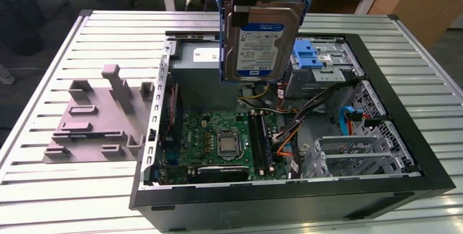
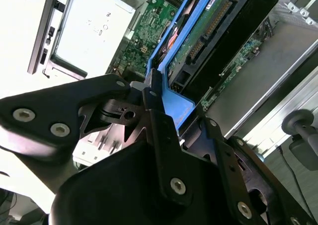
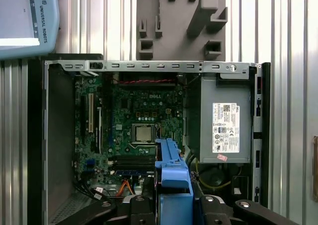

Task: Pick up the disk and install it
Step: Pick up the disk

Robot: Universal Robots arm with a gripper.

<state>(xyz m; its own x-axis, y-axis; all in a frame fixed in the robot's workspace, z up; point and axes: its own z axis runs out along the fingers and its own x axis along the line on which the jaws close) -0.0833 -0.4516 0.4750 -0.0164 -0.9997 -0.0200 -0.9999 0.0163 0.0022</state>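
The disk (image 1: 261, 44) hangs upright above the open computer case (image 1: 289, 196), its white and blue label facing the exterior camera and its blue plastic frame running along both sides. My gripper (image 1: 250, 1) is shut on its upper end. In the second wrist view the black fingers (image 2: 154, 120) clamp the blue frame (image 2: 171, 103), and the disk's green circuit-board side (image 2: 198, 36) stretches away from them. In the first wrist view the blue frame (image 3: 171, 173) sticks out between the gripper's (image 3: 174, 207) fingers, over the case's interior.
Inside the case lie a green motherboard (image 1: 224, 142), a grey power-supply box (image 3: 223, 120), loose cables and a metal drive bay with a blue latch (image 1: 313, 55). A grey fixture plate (image 1: 94, 120) sits on the slatted table at the exterior view's left.
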